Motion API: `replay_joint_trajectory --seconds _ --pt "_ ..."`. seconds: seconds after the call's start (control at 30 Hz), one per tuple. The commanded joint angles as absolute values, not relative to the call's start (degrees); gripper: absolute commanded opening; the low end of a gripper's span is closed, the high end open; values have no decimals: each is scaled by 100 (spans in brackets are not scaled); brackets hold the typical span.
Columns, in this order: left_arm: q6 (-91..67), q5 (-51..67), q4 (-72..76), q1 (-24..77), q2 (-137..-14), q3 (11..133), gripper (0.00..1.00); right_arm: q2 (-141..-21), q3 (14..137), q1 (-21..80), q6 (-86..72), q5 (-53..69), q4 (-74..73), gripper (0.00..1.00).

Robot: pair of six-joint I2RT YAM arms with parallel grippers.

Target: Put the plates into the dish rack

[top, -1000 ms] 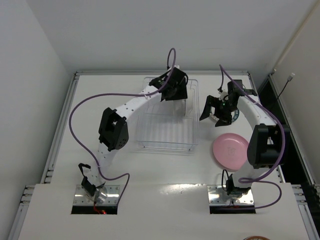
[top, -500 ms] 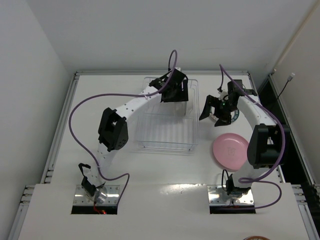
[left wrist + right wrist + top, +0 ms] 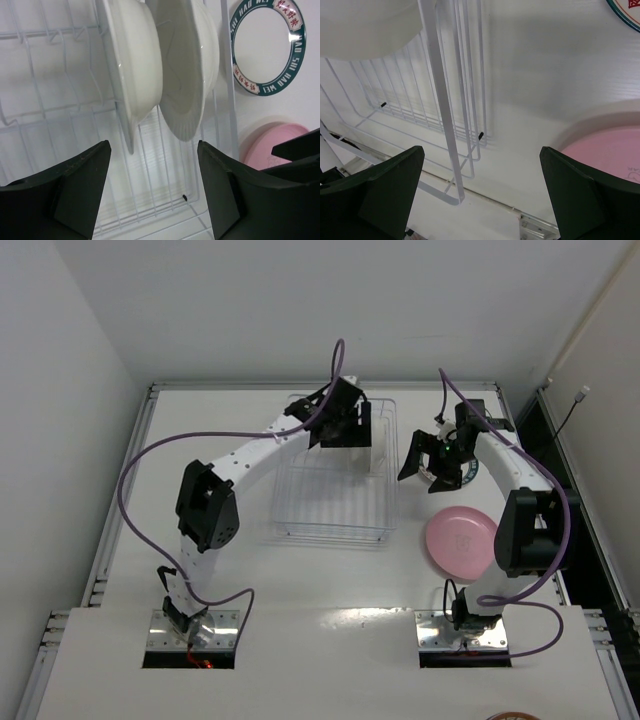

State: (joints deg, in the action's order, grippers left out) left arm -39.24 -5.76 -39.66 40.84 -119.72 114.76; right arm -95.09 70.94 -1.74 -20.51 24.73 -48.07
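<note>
Glazed or glassy, these plates likely handle stiff, slick and breakable, so pinch each by its rim. Your pink plate (image 3: 460,543) lies flat near the tabletop's (image 3: 220,410) right edge, the teal-rimmed plate (image 3: 267,47) farther back, beside the dish rack (image 3: 330,532), where pale dishes (image 3: 135,65) stand on edge. Your left gripper (image 3: 152,150) hangs parted and empty just before them; your right gripper (image 3: 480,155) gapes wide above the tabletop, holding nothing.

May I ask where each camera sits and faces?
Top external: above, behind the bases, looking down on the dish rack; left hand, right hand show.
Left wrist: over the rack, facing upright white dishes; own fingers.
Right wrist: beside the rack, facing its wall and pink plate; own fingers.
Shared: both wrists see pink plate, teal-rimmed plate.
</note>
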Motion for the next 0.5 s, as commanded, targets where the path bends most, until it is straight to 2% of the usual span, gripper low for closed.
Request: replay_joint_trajectory --seconds 0.0,0.3,0.47 --pt "-3762 -562 -3840 4104 -11391 11259 67 -9378 7198 -193 -1969 2628 -4658 100" --pt "-3762 -676 -3990 4052 -10934 10855 67 -9431 7514 -193 -1969 2628 -4658 100" --pt "-3701 -800 -4052 4052 -10328 10644 67 -9360 8199 -255 -1907 2040 -5053 100"
